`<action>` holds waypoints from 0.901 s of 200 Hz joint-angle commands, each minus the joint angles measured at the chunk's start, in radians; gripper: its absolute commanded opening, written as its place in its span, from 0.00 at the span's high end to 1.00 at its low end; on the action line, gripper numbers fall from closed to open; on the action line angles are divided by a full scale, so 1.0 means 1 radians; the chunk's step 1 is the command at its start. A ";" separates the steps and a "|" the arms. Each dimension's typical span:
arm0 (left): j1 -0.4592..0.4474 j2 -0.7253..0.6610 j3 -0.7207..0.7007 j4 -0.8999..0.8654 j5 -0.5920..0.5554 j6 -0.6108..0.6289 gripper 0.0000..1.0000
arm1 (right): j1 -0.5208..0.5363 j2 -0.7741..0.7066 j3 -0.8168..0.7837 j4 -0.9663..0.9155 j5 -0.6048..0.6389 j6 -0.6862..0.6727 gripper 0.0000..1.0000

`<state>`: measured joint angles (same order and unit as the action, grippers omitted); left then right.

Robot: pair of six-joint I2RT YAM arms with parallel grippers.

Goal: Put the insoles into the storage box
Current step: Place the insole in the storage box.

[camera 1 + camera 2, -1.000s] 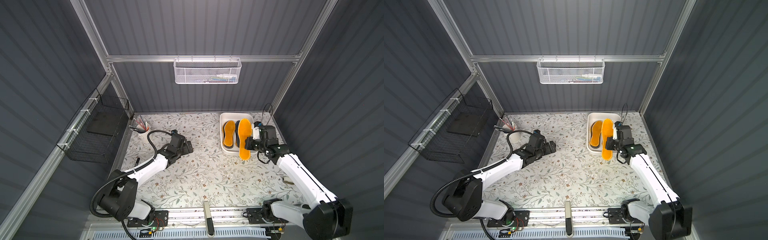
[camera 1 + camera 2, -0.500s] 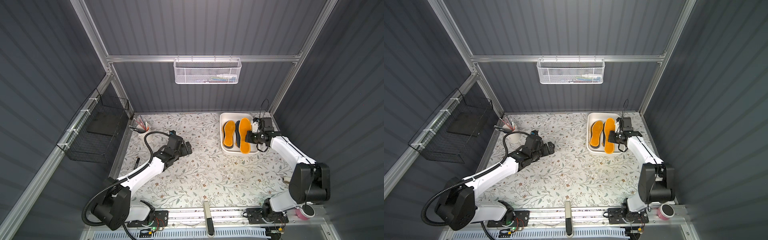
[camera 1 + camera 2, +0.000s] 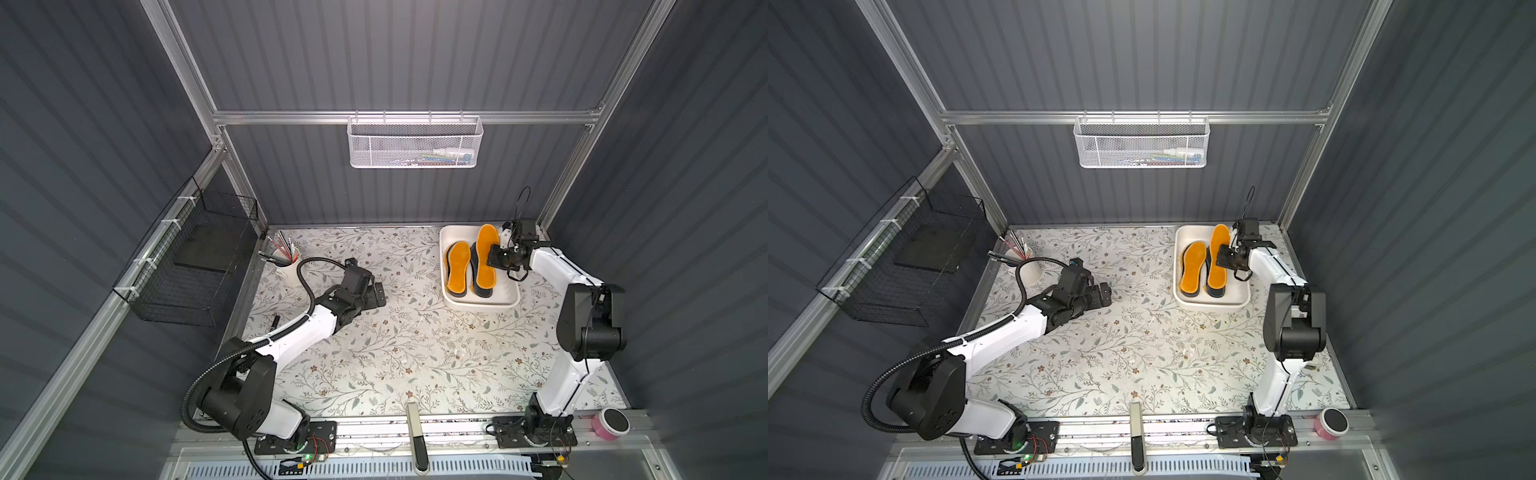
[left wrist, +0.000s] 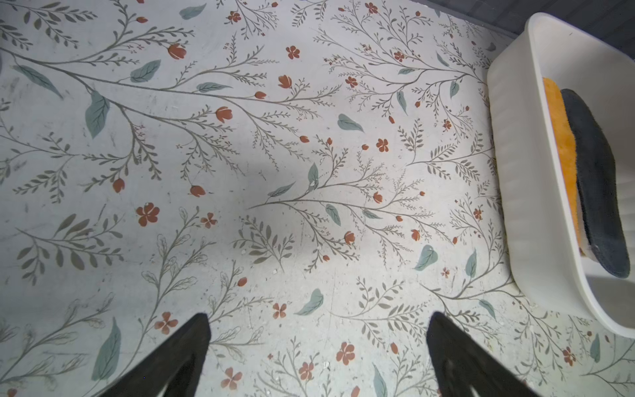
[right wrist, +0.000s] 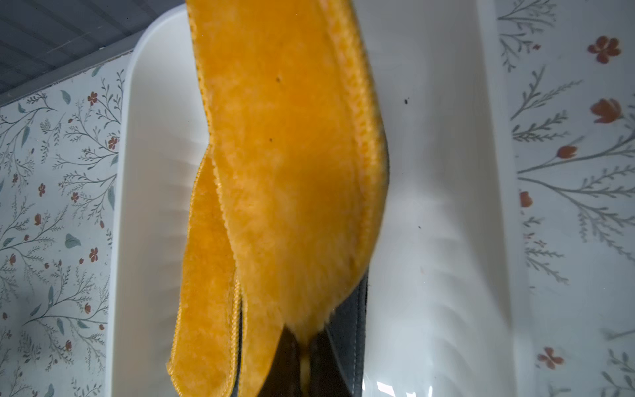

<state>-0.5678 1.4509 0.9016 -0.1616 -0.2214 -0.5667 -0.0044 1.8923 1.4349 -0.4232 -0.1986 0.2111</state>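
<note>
orange insole [image 5: 285,172] seems pinched by right fingers [image 5: 287,361] only in wrist view; left fingers [image 4: 185,347] apart over table [image 4: 240,137].

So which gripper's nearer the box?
Right. The right gripper is over the box, shut on an insole; the left gripper is open over the mat, away from it.

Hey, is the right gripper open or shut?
Shut on the orange insole: the right gripper pinches its edge, over the storage box.

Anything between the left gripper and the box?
Nothing: only bare floral tabletop between left gripper and box, in both top views and left wrist view.
</note>
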 commanded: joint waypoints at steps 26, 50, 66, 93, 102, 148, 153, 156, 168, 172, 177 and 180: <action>0.006 -0.037 -0.008 -0.019 -0.036 0.031 0.00 | -0.014 0.063 0.071 -0.076 -0.021 -0.049 0.92; 0.006 -0.030 -0.004 -0.018 -0.031 0.030 0.00 | -0.014 0.085 0.095 -0.087 -0.018 -0.066 0.90; 0.006 -0.026 -0.003 -0.018 -0.029 0.027 0.00 | -0.014 0.100 0.109 -0.097 -0.029 -0.066 0.89; 0.007 -0.027 -0.004 -0.019 -0.029 0.028 0.00 | -0.014 0.129 0.124 -0.109 -0.041 -0.062 0.87; 0.006 -0.029 -0.005 -0.019 -0.031 0.028 0.00 | -0.014 0.132 0.124 -0.106 -0.041 -0.063 0.87; 0.006 -0.036 -0.010 -0.018 -0.036 0.028 0.00 | -0.014 0.149 0.131 -0.114 -0.033 -0.070 0.86; 0.007 -0.037 -0.010 -0.018 -0.035 0.028 0.00 | -0.014 0.150 0.131 -0.111 -0.035 -0.070 0.86; 0.006 -0.036 -0.010 -0.019 -0.036 0.027 0.00 | -0.015 0.151 0.131 -0.113 -0.035 -0.072 0.86; 0.007 -0.037 -0.012 -0.019 -0.036 0.025 0.00 | -0.014 0.154 0.133 -0.115 -0.035 -0.074 0.86; 0.007 -0.037 -0.011 -0.019 -0.037 0.026 0.00 | -0.015 0.155 0.134 -0.115 -0.035 -0.073 0.86; 0.007 -0.037 -0.012 -0.018 -0.037 0.025 0.00 | -0.014 0.156 0.134 -0.115 -0.032 -0.073 0.85; 0.007 -0.038 -0.012 -0.019 -0.036 0.025 0.00 | -0.014 0.158 0.134 -0.116 -0.031 -0.073 0.85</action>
<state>-0.5678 1.4311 0.8982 -0.1646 -0.2443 -0.5564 -0.0143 2.0396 1.5471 -0.5179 -0.2253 0.1516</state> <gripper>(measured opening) 0.997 0.143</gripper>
